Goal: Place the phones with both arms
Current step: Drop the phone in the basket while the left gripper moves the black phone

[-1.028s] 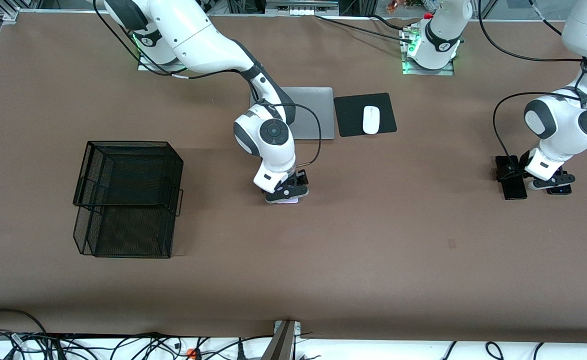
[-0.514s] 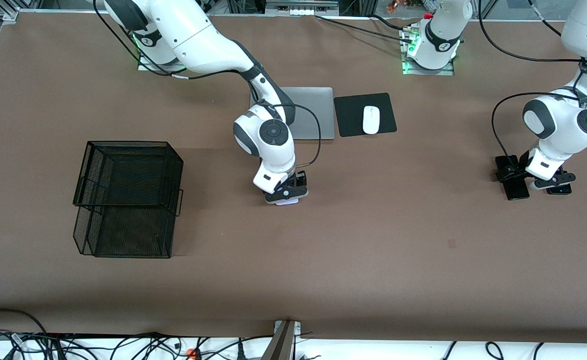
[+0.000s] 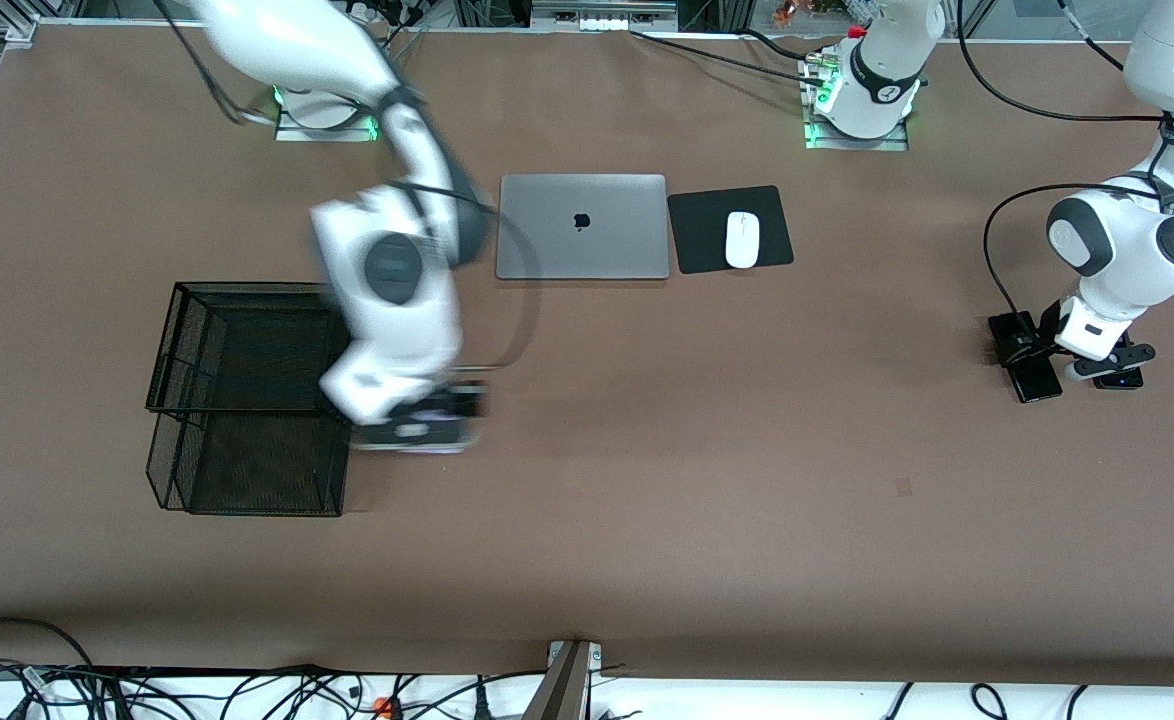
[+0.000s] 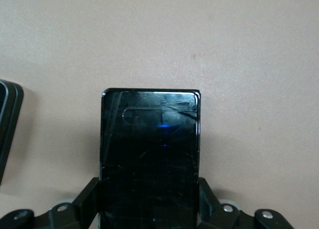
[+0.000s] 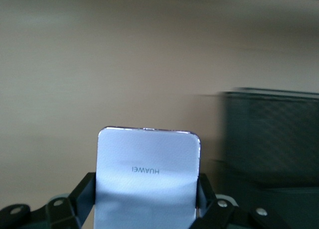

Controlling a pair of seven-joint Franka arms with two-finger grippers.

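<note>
My right gripper [image 3: 417, 428] is shut on the pale lavender phone [image 3: 425, 432], up in the air beside the black mesh basket [image 3: 247, 400]. In the right wrist view the lavender phone [image 5: 147, 174] sits between the fingers of the right gripper [image 5: 147, 191], with the basket [image 5: 271, 134] close by. At the left arm's end of the table, my left gripper [image 3: 1107, 372] is closing on the small black phone [image 3: 1119, 381], low at the table. The left wrist view shows that black phone [image 4: 149, 144] between the fingers of the left gripper [image 4: 149, 191]. Beside it lies the long slim black phone [image 3: 1027, 362], whose edge [image 4: 7, 124] also shows there.
A closed grey laptop [image 3: 582, 225] lies farther from the front camera near the table's middle. Beside it, a white mouse [image 3: 742, 240] rests on a black pad [image 3: 697, 240]. The two-tier basket stands toward the right arm's end.
The right arm has swung from the table's middle toward the basket, carrying the lavender phone and uncovering the laptop. The left arm has barely shifted over its black phone.
</note>
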